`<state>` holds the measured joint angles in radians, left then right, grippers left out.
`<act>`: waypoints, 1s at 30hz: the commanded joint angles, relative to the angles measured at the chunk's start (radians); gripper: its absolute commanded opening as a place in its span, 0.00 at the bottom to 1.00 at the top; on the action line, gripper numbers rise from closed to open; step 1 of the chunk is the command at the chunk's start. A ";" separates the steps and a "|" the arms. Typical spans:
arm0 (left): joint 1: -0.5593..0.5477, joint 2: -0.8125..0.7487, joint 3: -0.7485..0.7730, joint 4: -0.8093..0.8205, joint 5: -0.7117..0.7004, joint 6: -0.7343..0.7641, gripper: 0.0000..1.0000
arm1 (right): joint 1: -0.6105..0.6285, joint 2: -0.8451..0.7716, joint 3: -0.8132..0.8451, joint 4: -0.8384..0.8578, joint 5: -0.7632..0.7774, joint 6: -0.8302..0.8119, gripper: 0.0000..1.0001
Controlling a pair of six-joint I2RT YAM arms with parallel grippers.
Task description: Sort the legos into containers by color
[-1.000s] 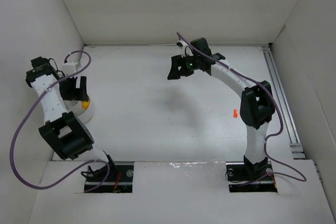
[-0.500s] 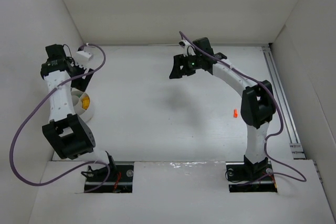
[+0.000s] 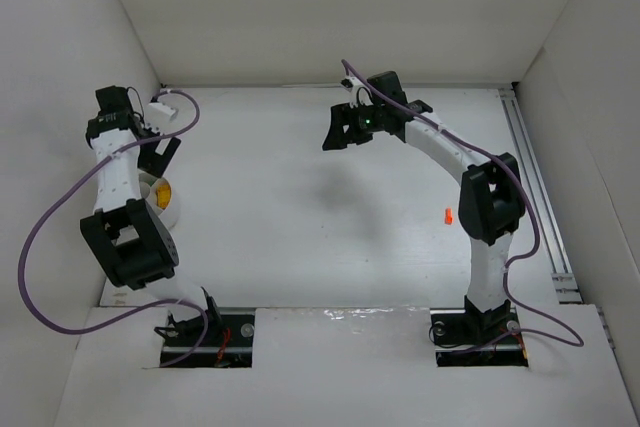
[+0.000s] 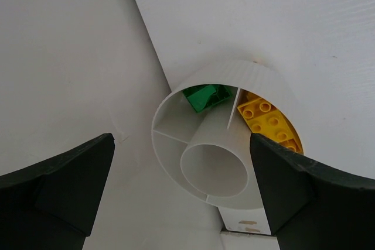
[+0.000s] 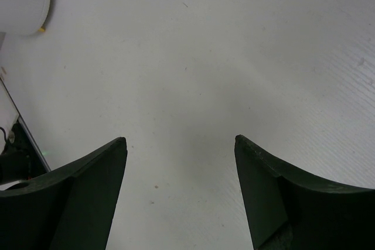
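Legos (image 4: 266,122), yellow and green, in container (image 4: 170,100), left gripper (image 4: 181,144), right gripper (image 5: 180,140) both gaping, empty

Jaws gape empty over white floor (image 5: 193,57), white container (image 5: 20,1) top-left.

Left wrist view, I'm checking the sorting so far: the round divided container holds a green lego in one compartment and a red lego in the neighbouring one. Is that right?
Not quite. The left wrist view shows the container holding a green lego in one compartment and a yellow lego, not red, in the neighbouring one.
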<state>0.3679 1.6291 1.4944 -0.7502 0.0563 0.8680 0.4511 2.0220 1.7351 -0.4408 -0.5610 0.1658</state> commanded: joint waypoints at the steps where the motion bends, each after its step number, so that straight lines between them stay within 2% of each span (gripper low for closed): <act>1: -0.004 -0.005 0.012 0.018 -0.044 0.020 1.00 | -0.008 0.007 0.041 0.022 -0.019 0.008 0.79; 9: -0.024 0.025 -0.019 0.049 -0.099 0.020 1.00 | -0.008 0.026 0.052 0.013 -0.019 0.008 0.79; 30: -0.024 0.103 -0.019 0.012 -0.099 0.029 1.00 | -0.017 0.063 0.098 -0.015 -0.001 0.008 0.79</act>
<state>0.3458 1.7363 1.4849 -0.7197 -0.0330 0.8902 0.4381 2.0789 1.7824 -0.4633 -0.5606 0.1658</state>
